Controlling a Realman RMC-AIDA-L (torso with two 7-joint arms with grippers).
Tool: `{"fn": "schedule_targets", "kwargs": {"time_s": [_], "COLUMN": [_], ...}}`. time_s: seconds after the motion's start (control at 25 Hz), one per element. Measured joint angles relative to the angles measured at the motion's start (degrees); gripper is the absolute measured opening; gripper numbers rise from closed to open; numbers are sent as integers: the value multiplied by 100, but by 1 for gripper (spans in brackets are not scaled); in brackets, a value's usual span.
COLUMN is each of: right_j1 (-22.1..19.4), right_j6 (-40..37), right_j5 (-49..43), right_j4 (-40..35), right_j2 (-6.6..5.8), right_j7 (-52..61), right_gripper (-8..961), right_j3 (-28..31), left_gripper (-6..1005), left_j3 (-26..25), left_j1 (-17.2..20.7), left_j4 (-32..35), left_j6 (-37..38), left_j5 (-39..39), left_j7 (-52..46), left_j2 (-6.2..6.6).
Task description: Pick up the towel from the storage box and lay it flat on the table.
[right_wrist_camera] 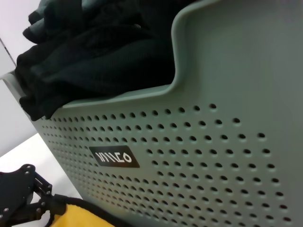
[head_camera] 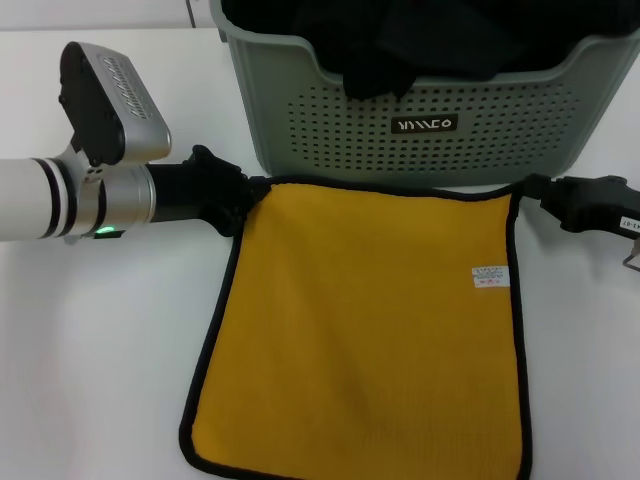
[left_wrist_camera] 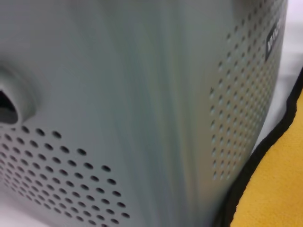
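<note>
The towel [head_camera: 370, 330] lies spread on the white table [head_camera: 90, 350], mustard-yellow side up, with black trim and a small white label [head_camera: 489, 275]. Its far edge runs along the front of the sage-green storage box [head_camera: 420, 130]. My left gripper [head_camera: 240, 195] is shut on the towel's far left corner, low at the table. My right gripper [head_camera: 532, 187] is shut on the far right corner. The left wrist view shows the box wall [left_wrist_camera: 142, 94] close up and the towel's edge [left_wrist_camera: 279, 189]. The right wrist view shows the box [right_wrist_camera: 213, 156], the left gripper [right_wrist_camera: 45, 201] and the towel's corner [right_wrist_camera: 75, 218].
Black cloths [head_camera: 420, 40] fill the box and hang over its scooped rim; they also show in the right wrist view [right_wrist_camera: 94, 61]. The box stands right behind both grippers. Bare table lies to the left and right of the towel.
</note>
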Motion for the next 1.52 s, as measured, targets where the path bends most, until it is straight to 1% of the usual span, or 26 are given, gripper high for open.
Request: {"fn": "schedule_targets", "kwargs": {"time_s": [0.2, 0.32, 0.52, 0.6, 0.64, 0.72, 0.92, 1.0, 1.12, 1.16, 1.2, 1.24, 1.36, 1.4, 1.44, 1.48, 1.52], "right_j1": [10, 16, -69, -221, -221, -358, -732, -909, -1021, -1029, -1020, -1020, -938, -938, -884, -883, -889], "right_j6": [-41, -138, -284, -506, -506, -740, -1363, -1777, -2429, -2647, -3221, -3221, -4015, -4015, -4595, -4708, -4878], "right_j5": [137, 140, 169, 319, 319, 418, 613, 706, 793, 815, 822, 822, 673, 673, 450, 414, 368], "right_j4": [9, 12, -3, -42, -42, -105, -426, -570, -656, -661, -661, -661, -699, -699, -881, -940, -1069], "right_j2": [-1, -19, -18, -17, -17, -37, -63, -65, -65, -65, -71, -71, -125, -125, -161, -163, -163], "right_j7": [-141, -140, -109, -114, -114, -135, -143, -176, -320, -403, -637, -637, -920, -920, -957, -958, -959], "right_gripper": [45, 45, 46, 142, 191, 287, 523, 566, 630, 652, 673, 695, 759, 780, 801, 822, 843], "right_j3": [-16, -107, -106, -100, -100, -94, -70, -64, -57, -53, -55, -55, -123, -123, -147, -147, -146], "left_gripper": [131, 138, 148, 152, 154, 158, 411, 456, 523, 546, 568, 591, 671, 701, 730, 759, 757], "left_j3": [11, 154, 218, 295, 319, 417, 546, 568, 507, 461, 410, 364, 304, 308, 319, 324, 328], "left_j1": [26, 53, 128, 277, 302, 419, 862, 1019, 1231, 1317, 1399, 1469, 1650, 1721, 1769, 1840, 1906], "left_j4": [-6, -5, -4, 48, 59, 157, 546, 588, 597, 605, 610, 615, 611, 591, 573, 537, 488], "left_j6": [-67, -81, -117, -161, -161, -136, -61, 140, 654, 977, 1293, 1626, 2898, 3352, 3648, 4071, 4379], "left_j5": [-16, -25, -134, -531, -591, -801, -1120, -1383, -1786, -1958, -2077, -2150, -2242, -2244, -2243, -2274, -2326], "left_j7": [114, 115, 116, 119, 119, 120, 60, 45, 51, 61, 67, 68, 69, 90, 118, 202, 298], "left_j2": [-16, -18, -18, -19, -17, -2, -6, 15, 43, 54, 64, 68, 64, 53, 42, 27, 16]}}
